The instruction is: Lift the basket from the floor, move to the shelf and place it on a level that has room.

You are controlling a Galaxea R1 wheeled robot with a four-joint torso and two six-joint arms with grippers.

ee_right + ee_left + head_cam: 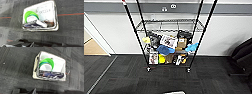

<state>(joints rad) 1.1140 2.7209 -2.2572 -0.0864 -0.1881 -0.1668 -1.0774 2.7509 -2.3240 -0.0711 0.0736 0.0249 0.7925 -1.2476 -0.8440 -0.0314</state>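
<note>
Head view takes in the floor [121,75], dark carpet tile, with the shelf [169,37] standing at twelve o'clock against the wall. Its lower tiers are crowded with clutter, while the level [169,26] above them looks bare, so I judge it the one with room. At six o'clock a pale sliver of the basket [174,92] shows, apparently just in front of the robot. Both wrist views look straight down on the basket [50,67] sitting on carpet, a green roll [46,63] and a dark blue box [50,74] inside. Whether either gripper is released or clenched, I cannot tell.
</note>
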